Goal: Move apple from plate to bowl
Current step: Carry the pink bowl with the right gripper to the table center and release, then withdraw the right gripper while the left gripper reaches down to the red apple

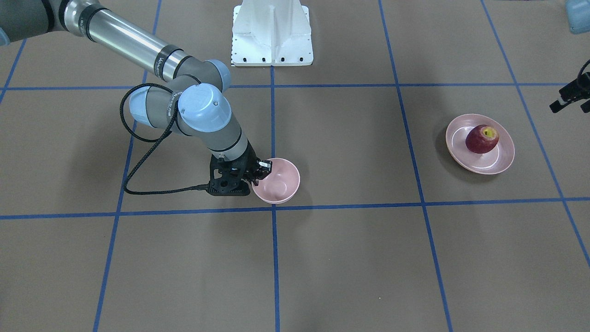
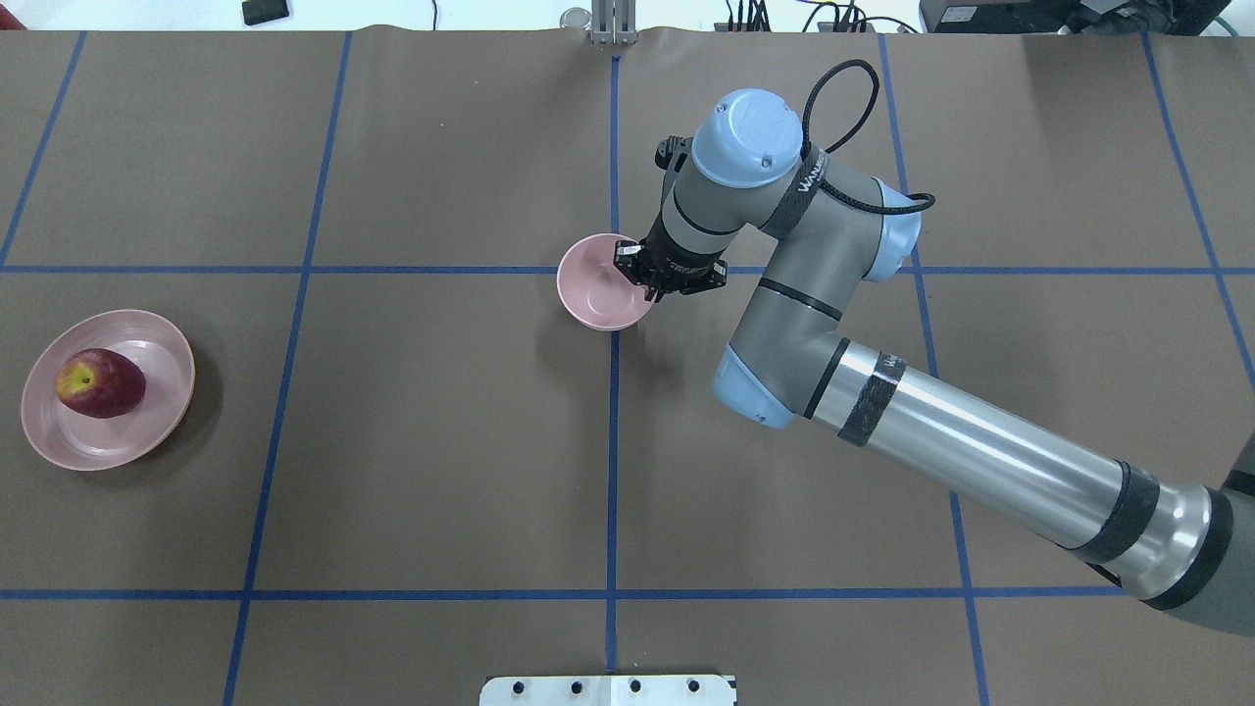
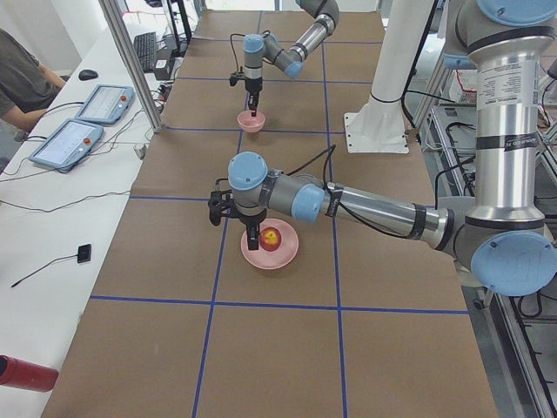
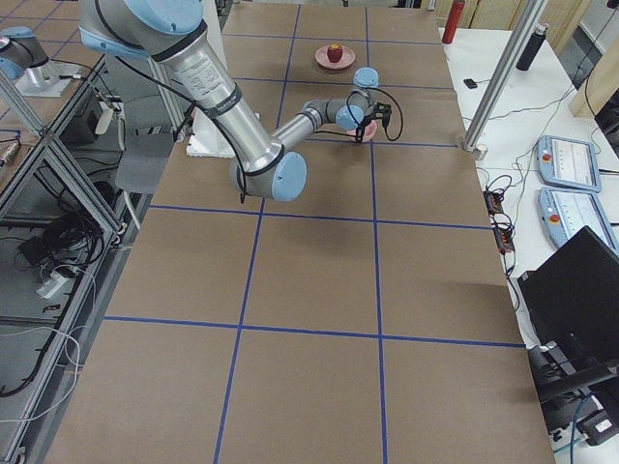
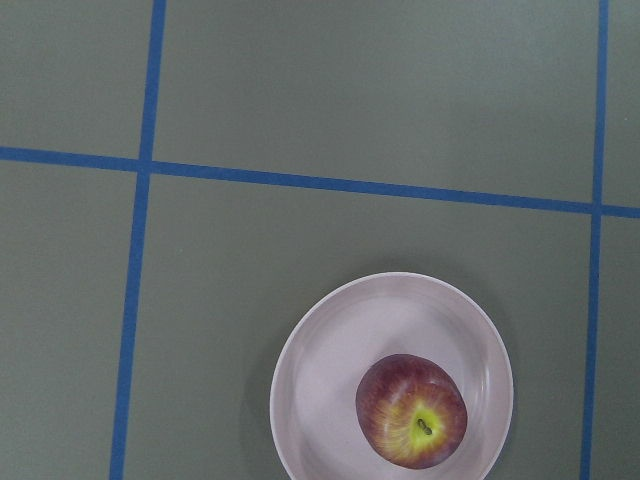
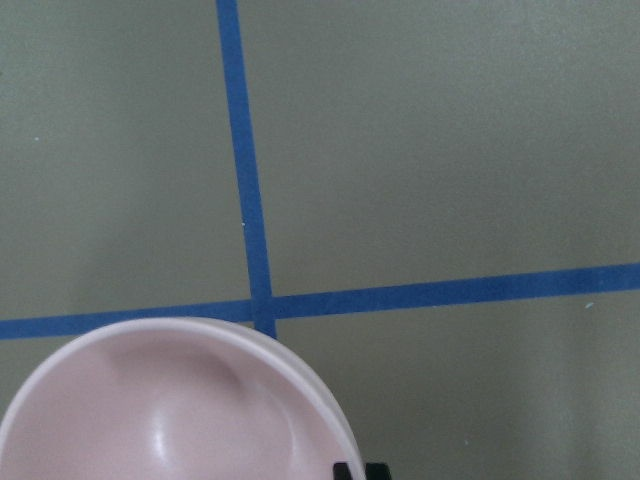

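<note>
Nearest the robot is its white base [image 2: 608,689], with the right arm [image 2: 980,471] reaching out from the right over the brown worktop [image 2: 441,461]. Next out, far to the left, lies the plate [image 2: 59,431]. The apple [image 2: 100,382] rests near its middle, clear of the rim. It is dark red and smooth with a slight sheen. A yellow patch rings the stem hollow, which faces up and a little aside, so the fruit sits slightly tilted.

The left tool [image 3: 251,228] hangs above the plate without touching the apple. Its wrist view looks straight down and shows no fingers, but it stands wide open. Farther out, at mid-worktop and well apart from the plate, is the bowl [image 2: 598,299], with nothing in it. The right tool [image 2: 655,286] is down at its right rim, jaws drawn almost together astride the wall, seemingly pinching it.

I judge the risks as follows. The apple is round and slick, so two narrow fingers closing off-centre could squirt it out or roll it across the shallow plate. A finger landing on the rim could tip or skid the plate. The carry is long and the bowl is small with a tool on its edge, so the arms may clash there. A high release could bounce the apple out.
</note>
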`<state>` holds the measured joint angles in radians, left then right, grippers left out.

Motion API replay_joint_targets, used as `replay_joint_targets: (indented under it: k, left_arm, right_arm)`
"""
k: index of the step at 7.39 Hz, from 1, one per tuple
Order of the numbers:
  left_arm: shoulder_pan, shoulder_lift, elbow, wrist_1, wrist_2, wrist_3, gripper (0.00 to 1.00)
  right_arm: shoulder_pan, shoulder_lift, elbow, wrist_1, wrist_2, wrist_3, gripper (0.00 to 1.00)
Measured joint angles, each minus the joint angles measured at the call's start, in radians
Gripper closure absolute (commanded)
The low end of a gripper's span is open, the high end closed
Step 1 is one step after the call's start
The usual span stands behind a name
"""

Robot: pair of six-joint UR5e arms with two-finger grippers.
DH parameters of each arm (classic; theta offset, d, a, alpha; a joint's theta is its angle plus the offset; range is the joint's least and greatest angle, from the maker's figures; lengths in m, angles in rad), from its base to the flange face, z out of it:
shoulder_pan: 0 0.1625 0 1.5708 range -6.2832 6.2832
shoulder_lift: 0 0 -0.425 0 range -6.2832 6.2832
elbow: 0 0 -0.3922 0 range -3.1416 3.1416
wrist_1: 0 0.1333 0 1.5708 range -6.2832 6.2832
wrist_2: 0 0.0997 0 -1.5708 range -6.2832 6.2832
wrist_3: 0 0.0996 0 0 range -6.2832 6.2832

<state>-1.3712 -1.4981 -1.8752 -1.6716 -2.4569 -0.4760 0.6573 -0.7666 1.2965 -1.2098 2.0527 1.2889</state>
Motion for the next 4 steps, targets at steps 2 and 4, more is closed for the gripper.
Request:
replay_joint_targets:
  k: [2, 4]
  left_arm:
    - [0.083, -0.013, 0.000, -0.006, 0.064, -0.069, 0.02]
    - [0.175, -0.016, 0.005, -0.044, 0.130, -0.159, 0.02]
  right_arm:
    - [0.002, -0.001, 0.019, -0.002, 0.004, 0.011, 0.00]
    - [0.045, -0.053, 0.120, -0.029, 0.054, 0.016, 0.00]
